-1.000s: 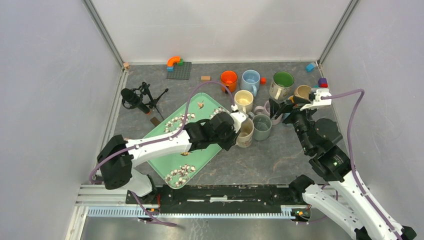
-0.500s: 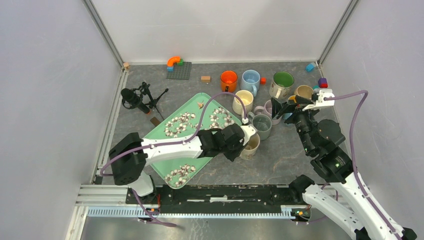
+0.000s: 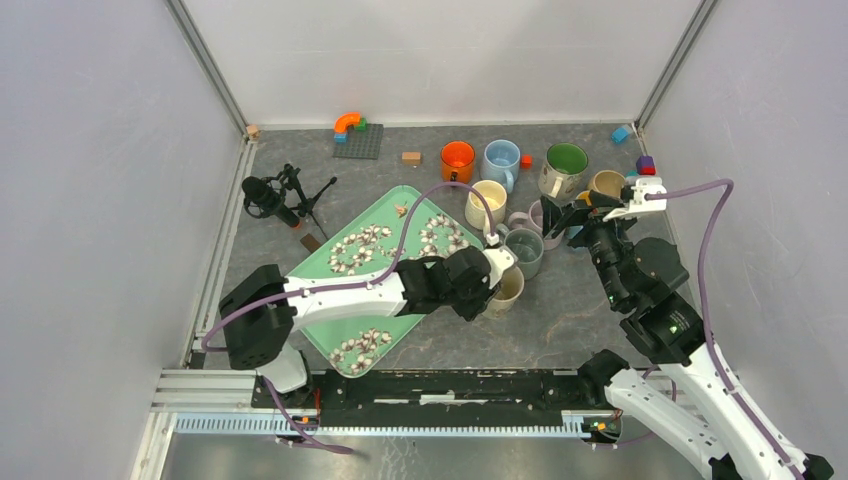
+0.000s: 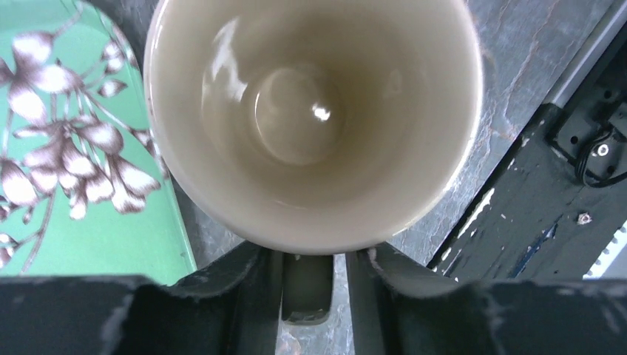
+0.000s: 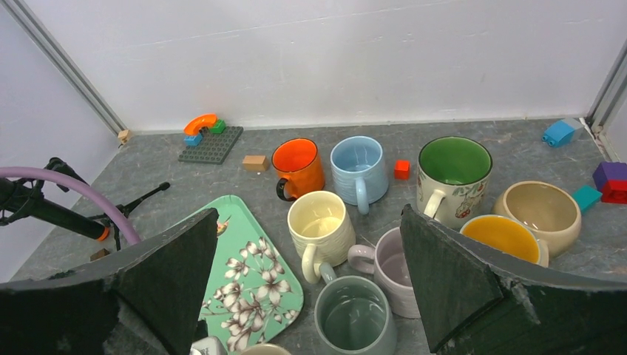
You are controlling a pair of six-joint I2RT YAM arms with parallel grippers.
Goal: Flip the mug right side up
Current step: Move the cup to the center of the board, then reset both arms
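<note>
Since a second ago your left fingers (image 4: 255, 296) carried the cream mug (image 3: 506, 287) away from the grey mug (image 3: 524, 250) and swung its mouth upward. It stood just ahead of them, handle between them. Righting looked done, release under way. Those fingers were slackening. Your right fingers (image 5: 451, 274) stood wide apart, empty. Mug base hidden; flat seating on the surface (image 3: 560, 320) unconfirmed.
</note>
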